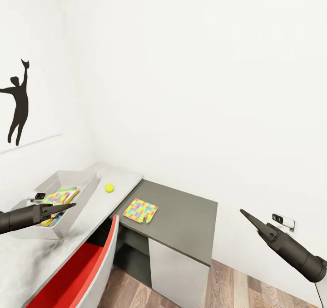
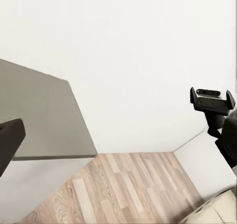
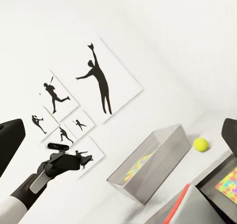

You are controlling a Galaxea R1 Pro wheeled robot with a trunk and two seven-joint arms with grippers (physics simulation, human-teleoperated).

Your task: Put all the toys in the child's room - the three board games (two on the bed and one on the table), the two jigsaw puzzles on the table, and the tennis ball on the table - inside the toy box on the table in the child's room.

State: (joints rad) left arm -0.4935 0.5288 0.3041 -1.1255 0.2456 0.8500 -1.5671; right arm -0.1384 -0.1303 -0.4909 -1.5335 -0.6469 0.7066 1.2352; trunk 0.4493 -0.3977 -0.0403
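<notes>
Hanging on the far left wall is a black silhouette picture (image 1: 18, 101) of a reaching figure. Below it, the left end effector (image 1: 68, 205) is hovering at the near edge of the toy box (image 1: 77, 194); its fingers are spread wide open with nothing between them. The toy box is sitting on the white tabletop (image 1: 27, 262) against the wall and is holding multicoloured flat items, one of them a jigsaw sheet (image 1: 56, 198); what lies beneath it cannot be told apart. Just right of the box, the tennis ball (image 1: 109, 188) is resting on the white surface, apart from the box. A chair with a red seat (image 1: 77, 271) is standing at the white tabletop. Further right, the second jigsaw puzzle (image 1: 140, 210) is lying flat on the lower dark grey section (image 1: 186, 222), near its left front edge. At the far right, the right end effector (image 1: 245, 215) is hanging in the air over the wood floor (image 1: 236, 290), fingers spread wide open, grasping nothing.
</notes>
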